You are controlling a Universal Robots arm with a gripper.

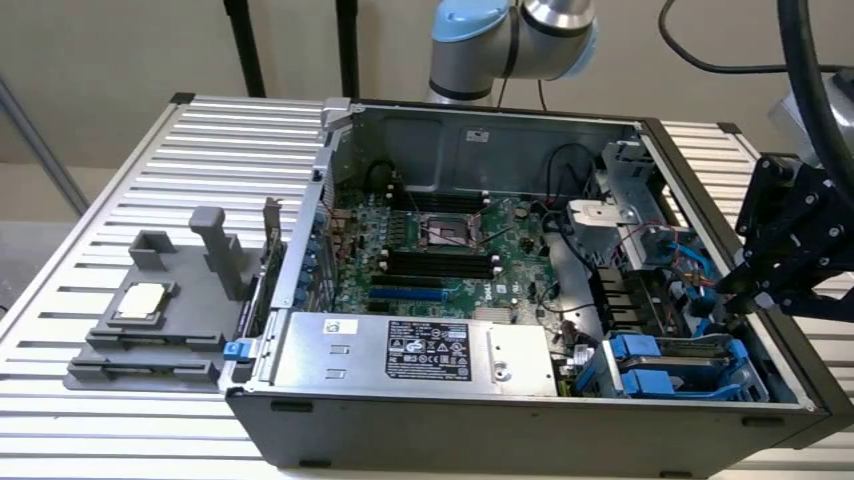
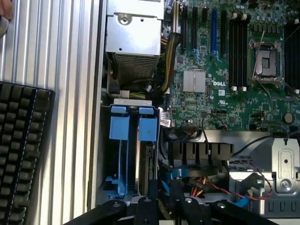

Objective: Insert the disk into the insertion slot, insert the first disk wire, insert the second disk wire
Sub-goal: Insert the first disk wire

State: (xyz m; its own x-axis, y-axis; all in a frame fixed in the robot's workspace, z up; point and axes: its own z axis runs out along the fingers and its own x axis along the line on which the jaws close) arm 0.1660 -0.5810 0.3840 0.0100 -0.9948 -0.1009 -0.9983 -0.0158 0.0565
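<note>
The grey drive cage (image 1: 638, 372) sits in the corner of the open computer case nearest the exterior view's lower right; it is the insertion slot (image 2: 133, 154). Two bright blue carrier tabs (image 2: 148, 127) stand side by side in it, with a grey disk edge (image 2: 143, 164) between the blue rails; its label is hidden. My black gripper (image 1: 731, 300) hangs over the case's side wall just beside the cage. In the wrist view the gripper (image 2: 164, 199) has its fingers close together right at the cage, next to blue and red wires (image 2: 241, 201).
A large silver box with a black label (image 1: 414, 350) lies beside the cage. The green motherboard (image 1: 441, 250) fills the case floor. A grey fixture (image 1: 160, 320) stands on the slatted table at the exterior view's left. A black keyboard (image 2: 21, 150) lies outside the case wall.
</note>
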